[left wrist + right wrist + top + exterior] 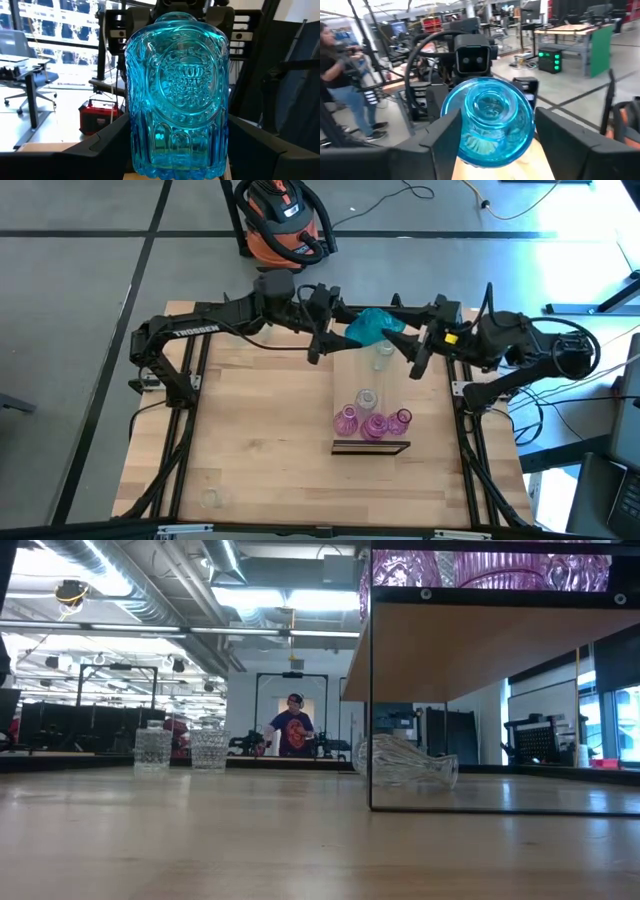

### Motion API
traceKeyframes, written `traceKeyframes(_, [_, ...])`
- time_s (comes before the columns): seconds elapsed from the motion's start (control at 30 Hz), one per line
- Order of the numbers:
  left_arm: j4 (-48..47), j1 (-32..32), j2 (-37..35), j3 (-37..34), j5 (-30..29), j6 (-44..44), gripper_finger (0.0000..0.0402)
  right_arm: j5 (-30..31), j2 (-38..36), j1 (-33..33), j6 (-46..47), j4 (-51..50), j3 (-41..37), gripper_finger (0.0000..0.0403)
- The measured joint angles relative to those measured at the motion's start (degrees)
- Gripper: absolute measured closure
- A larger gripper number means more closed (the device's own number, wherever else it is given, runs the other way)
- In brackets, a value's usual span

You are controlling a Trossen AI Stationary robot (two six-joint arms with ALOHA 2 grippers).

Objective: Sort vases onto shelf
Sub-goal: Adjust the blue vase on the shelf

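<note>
Hanging between the left gripper (322, 330) and right gripper (418, 345), the teal-blue embossed glass vase (374, 327) looks mid-handover — left fingers part-open around its body, right fingers spread beside its neck; whose grip bears it, I cannot tell. Below them the long light-wood shelf (371, 446) carries three pink vases, two clear.

high: overhead | low: tabletop level | wrists: close, share teal vase (177, 90)
</note>
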Motion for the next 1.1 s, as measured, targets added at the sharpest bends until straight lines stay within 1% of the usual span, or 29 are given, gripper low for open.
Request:
traceKeyframes(0.23, [0.1,-0.2,0.0,0.0,0.7,0.0,0.0135,-8.5,0.1,-4.3,-0.2,1.9,0.0,0.0178])
traceKeyframes(0.47, [0.1,-0.3,0.0,0.0,1.0,0.0,0.0135,-12.8,1.8,-6.0,-0.2,2.5,0.0,0.0202])
traceKeyframes(0.57, [0.2,-0.3,0.0,0.0,1.0,0.0,0.0135,-13.0,2.6,-6.0,-0.2,2.9,0.2,0.0231])
traceKeyframes(0.77, [0.2,-0.3,0.0,-0.1,0.8,0.0,0.0135,-13.3,3.0,-6.0,-0.4,2.8,0.2,0.0308])
traceKeyframes(1.1, [0.2,-0.3,0.0,-0.1,0.5,0.0,0.0126,-12.4,3.0,-6.0,-0.5,2.5,0.1,0.0306])
